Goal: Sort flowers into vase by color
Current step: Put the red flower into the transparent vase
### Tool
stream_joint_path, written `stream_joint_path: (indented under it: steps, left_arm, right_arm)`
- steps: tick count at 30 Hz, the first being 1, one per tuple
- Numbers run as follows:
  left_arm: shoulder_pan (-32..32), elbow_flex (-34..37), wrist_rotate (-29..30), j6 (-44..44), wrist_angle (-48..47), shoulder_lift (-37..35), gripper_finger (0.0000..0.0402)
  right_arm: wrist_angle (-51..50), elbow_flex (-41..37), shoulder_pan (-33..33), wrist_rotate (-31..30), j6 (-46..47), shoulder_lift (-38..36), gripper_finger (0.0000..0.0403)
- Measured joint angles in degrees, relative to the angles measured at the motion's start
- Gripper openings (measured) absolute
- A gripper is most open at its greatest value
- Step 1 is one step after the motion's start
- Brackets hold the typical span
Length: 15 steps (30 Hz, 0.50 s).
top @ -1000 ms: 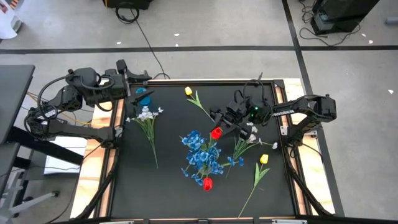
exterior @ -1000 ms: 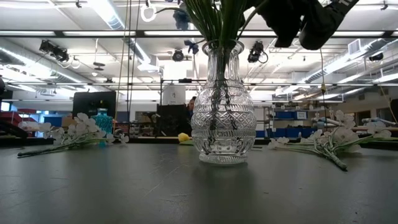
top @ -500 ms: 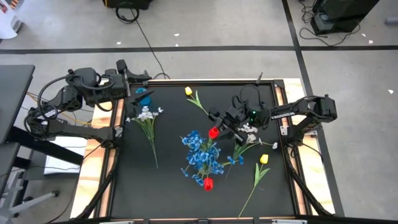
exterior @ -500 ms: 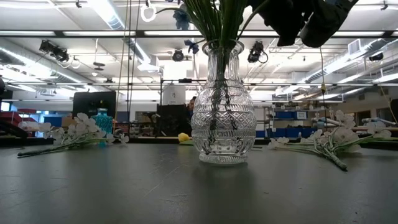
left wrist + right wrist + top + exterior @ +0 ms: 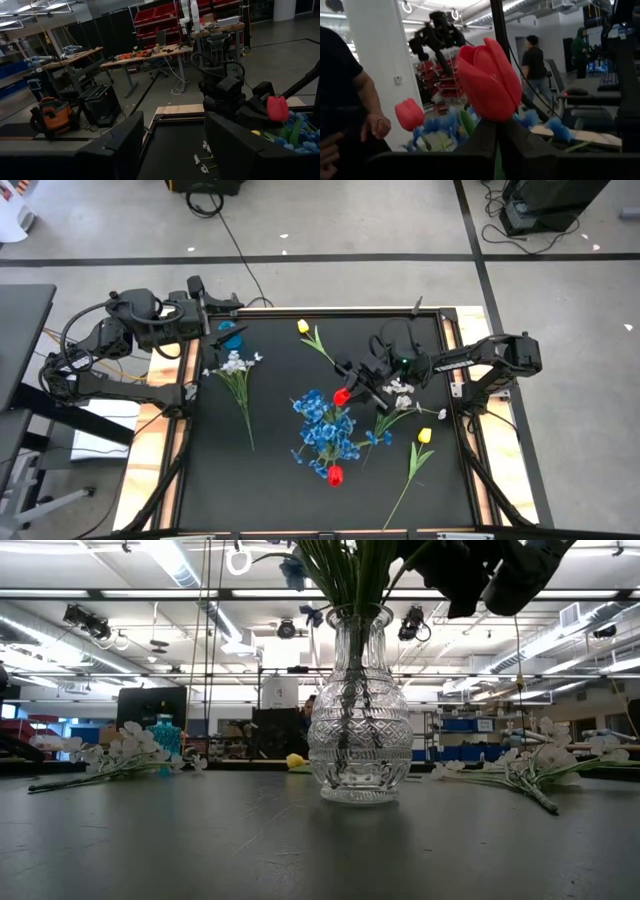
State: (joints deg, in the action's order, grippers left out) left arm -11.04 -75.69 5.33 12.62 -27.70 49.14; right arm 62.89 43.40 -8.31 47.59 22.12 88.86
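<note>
Red tulip [image 5: 342, 396] clamped in right gripper [image 5: 349, 393] above vase [image 5: 359, 710], left gripper [image 5: 232, 308] parted, idle.

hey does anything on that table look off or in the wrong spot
Yes. The clear cut-glass vase holds blue clustered flowers and a red tulip together, mixed colours. The right gripper is shut on another red tulip above it.

A blue glass vase stands on the black mat [image 5: 280, 470] near its corner.
</note>
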Motion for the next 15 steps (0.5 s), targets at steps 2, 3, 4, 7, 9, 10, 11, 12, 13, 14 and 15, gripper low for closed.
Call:
stream_joint_path:
  steps: [2,3,4,7,9,10,11,12,13,14,15]
  left_arm:
    - [0.0,0.0,0.0,0.0,0.0,0.0,0.0215]
    - [0.0,0.0,0.0,0.0,0.0,0.0,0.0215]
    - [0.0,0.0,0.0,0.0,0.0,0.0,0.0215]
    - [0.0,0.0,0.0,0.0,0.0,0.0,0.0215]
    - [0.0,0.0,0.0,0.0,0.0,0.0,0.0215]
    - [0.0,0.0,0.0,0.0,0.0,0.0,0.0215]
    - [0.0,0.0,0.0,0.0,0.0,0.0,0.0215]
    - [0.0,0.0,0.0,0.0,0.0,0.0,0.0215]
    - [0.0,0.0,0.0,0.0,0.0,0.0,0.0215]
    - [0.0,0.0,0.0,0.0,0.0,0.0,0.0215]
    - [0.0,0.0,0.0,0.0,0.0,0.0,0.0215]
  right_arm:
    - [-1.4,0.0,0.5,0.0,-2.0,0.0,0.0019]
    - [-2.1,0.0,0.9,0.0,-3.4,0.0,0.0018]
    - [-3.1,0.0,1.3,0.0,-5.1,0.0,0.0018]
    - [-5.6,0.1,2.2,-0.2,-8.1,0.0,0.0024]
    - [-6.0,0.1,2.4,-0.1,-8.0,-0.1,0.0034]
    - [-6.0,0.1,2.5,-0.1,-7.2,-0.1,0.004]
    - [-5.9,0.1,2.5,0.0,-6.3,-0.1,0.0047]
    - [-5.6,0.1,2.5,0.1,-5.3,-0.1,0.0055]
    - [-5.0,0.1,2.5,0.1,-4.3,0.0,0.0064]
    - [-4.3,0.1,2.3,0.2,-3.4,0.0,0.0074]
    - [-3.4,0.0,2.2,0.4,-2.1,0.0,0.0086]
